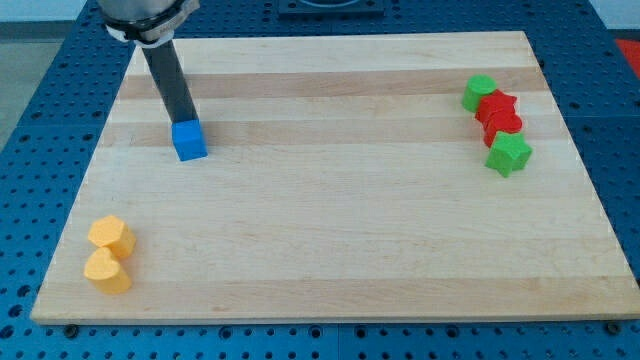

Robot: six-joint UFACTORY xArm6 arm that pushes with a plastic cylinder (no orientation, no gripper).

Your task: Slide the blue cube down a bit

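Observation:
The blue cube [188, 140] sits on the wooden board [330, 200] in the upper left part of the view. The dark rod comes down from the view's top left, and my tip [186, 120] ends right at the cube's top edge, touching or almost touching it on the side toward the view's top.
Two yellow blocks [110, 236] [107, 270] lie stacked close together near the board's lower left corner. At the upper right, a green block [479, 93], two red blocks [496, 105] [503, 124] and a green star-like block [508, 154] form a tight cluster.

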